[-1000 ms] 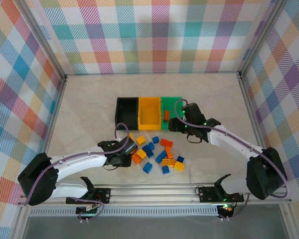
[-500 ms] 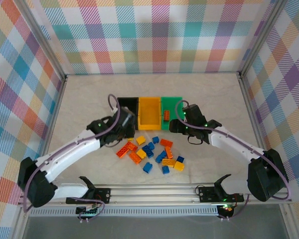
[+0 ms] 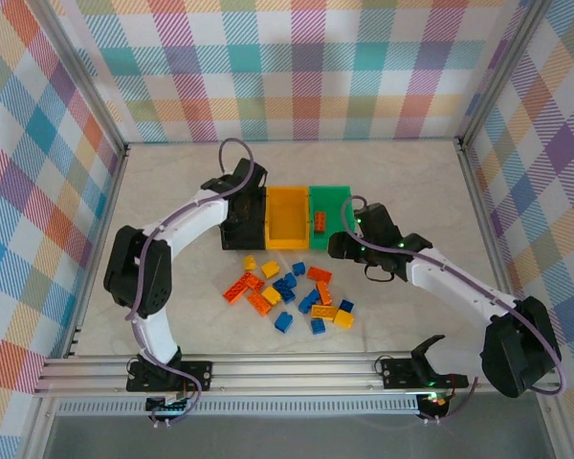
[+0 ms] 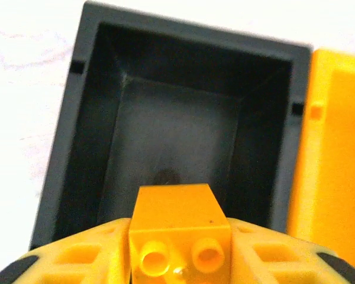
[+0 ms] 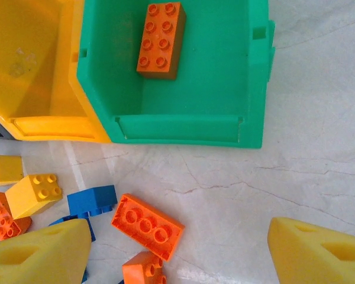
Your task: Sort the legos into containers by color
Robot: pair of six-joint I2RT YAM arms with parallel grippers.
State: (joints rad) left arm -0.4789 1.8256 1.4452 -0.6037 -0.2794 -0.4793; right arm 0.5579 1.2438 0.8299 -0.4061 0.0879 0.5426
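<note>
Hanging over the black bin (image 4: 77,148), left hand (image 4: 178,260) pinches a yellow lego (image 4: 177,216); right hand (image 5: 177,251) gapes empty.

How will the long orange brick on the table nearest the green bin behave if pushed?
The long orange brick looks like rigid moulded plastic, so it probably won't flex. Lying flat, studs down, on the smooth table, it should slide rather than roll or tip.

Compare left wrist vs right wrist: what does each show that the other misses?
Left wrist: the black bin, seen from above, with a yellow brick between the fingers of the left hand. Right wrist: the green bin holding one orange brick, loose bricks on the table, and the right hand open. Both: the yellow-orange bin.
</note>
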